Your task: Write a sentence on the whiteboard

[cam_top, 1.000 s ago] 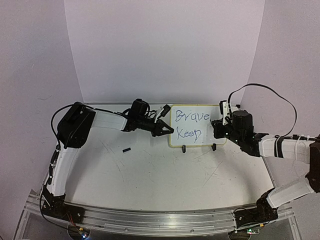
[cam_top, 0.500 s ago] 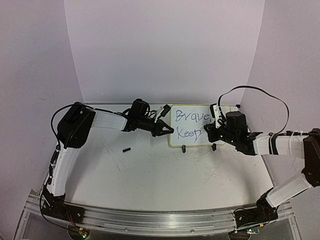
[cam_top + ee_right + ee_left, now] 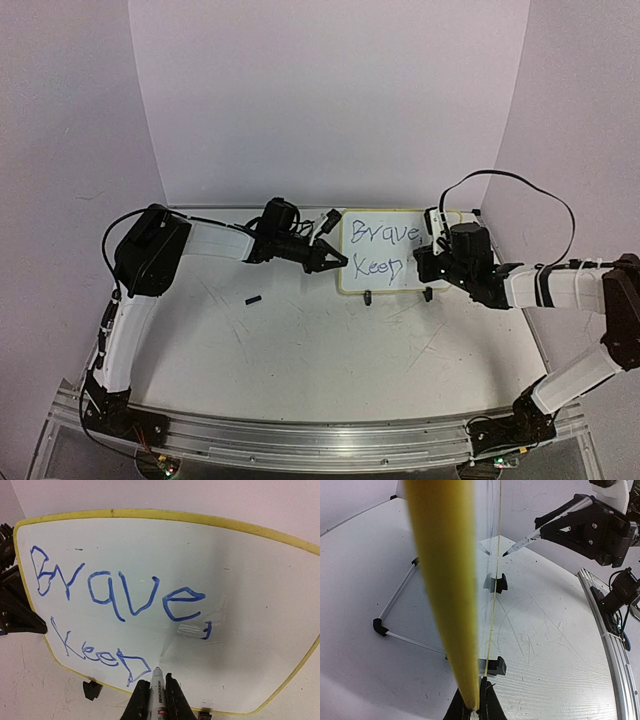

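Just right of the middle of the top view, the whiteboard [image 3: 390,252] stands upright on two black clip feet [image 3: 368,296]. It is white with rounded corners and a thin yellow rim, and carries "Brave," over "Keep" in blue. The left gripper [image 3: 335,262] is clenched on its left edge. The right gripper [image 3: 156,692], at the bottom of its wrist view, grasps a marker [image 3: 157,680] whose tip is at the board just right of "Keep"; contact is hard to judge. The scratched white tabletop [image 3: 330,350] holds a small black piece [image 3: 253,298] left of centre. Pale lilac walls [image 3: 330,100] rise behind. The left wrist view shows the board edge-on, its rim blurred.
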You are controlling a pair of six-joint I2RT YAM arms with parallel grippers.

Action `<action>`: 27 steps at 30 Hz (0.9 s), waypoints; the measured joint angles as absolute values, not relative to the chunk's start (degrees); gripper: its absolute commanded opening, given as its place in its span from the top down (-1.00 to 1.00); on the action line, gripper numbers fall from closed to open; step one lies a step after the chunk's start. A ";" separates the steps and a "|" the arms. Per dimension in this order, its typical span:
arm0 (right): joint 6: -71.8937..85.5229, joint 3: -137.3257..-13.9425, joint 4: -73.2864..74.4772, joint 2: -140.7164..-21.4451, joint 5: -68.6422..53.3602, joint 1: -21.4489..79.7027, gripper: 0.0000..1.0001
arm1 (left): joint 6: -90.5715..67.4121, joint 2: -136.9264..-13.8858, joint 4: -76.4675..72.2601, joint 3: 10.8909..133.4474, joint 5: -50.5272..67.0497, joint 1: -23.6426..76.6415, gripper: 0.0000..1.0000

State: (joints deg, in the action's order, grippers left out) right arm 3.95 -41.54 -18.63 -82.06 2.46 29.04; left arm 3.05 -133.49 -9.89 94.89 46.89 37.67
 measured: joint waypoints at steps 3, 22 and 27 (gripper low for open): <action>4.60 -41.54 -18.46 -82.06 4.36 28.86 1.00 | 3.05 -133.49 -9.89 94.89 46.89 37.69 1.00; 5.87 -41.56 -18.35 -83.40 7.40 28.27 1.00 | 3.01 -133.49 -9.85 94.91 46.85 37.69 1.00; 5.78 -41.65 -18.33 -83.59 7.07 28.27 1.00 | 2.96 -133.49 -9.82 94.91 46.81 37.69 1.00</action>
State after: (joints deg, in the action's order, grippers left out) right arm 5.78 -41.65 -18.33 -83.59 7.07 28.27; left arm 2.96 -133.49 -9.82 94.91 46.81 37.69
